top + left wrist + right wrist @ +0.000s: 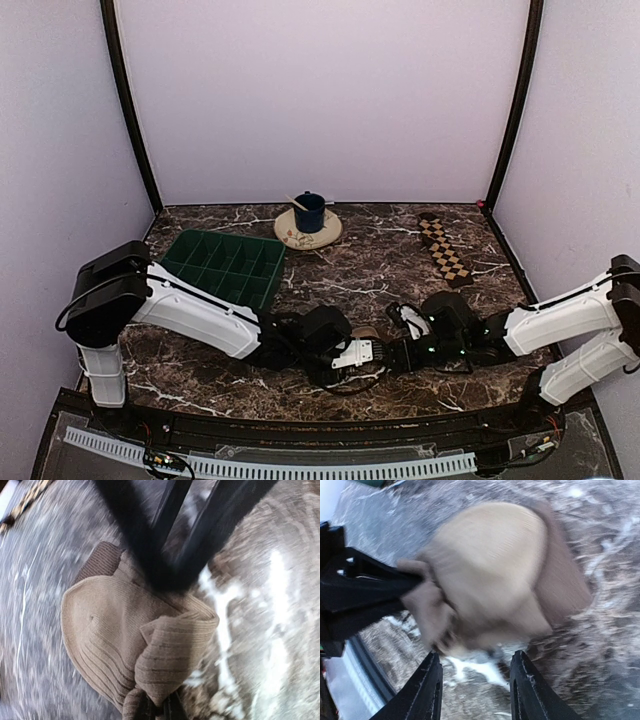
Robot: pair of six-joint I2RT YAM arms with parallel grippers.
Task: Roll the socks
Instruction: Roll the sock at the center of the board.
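The tan-brown sock [110, 625] lies as a loose rolled bundle on the marble table, near the front centre in the top view [366, 331]. My left gripper [160, 707] is shut on a folded flap of it at the bundle's near edge. My right gripper [477, 680] stands open just short of the bundle [495, 570], its fingers [427, 690] apart with bare table between them. In the top view the two grippers meet tip to tip, left [360, 352] and right [393, 352]. A long checkered strip [444, 248] lies flat at the back right.
A green compartment tray [225, 265] sits at the left, behind my left arm. A blue cup [308, 211] stands on a round plate [300, 236] at the back centre. Light walls close in the table on three sides.
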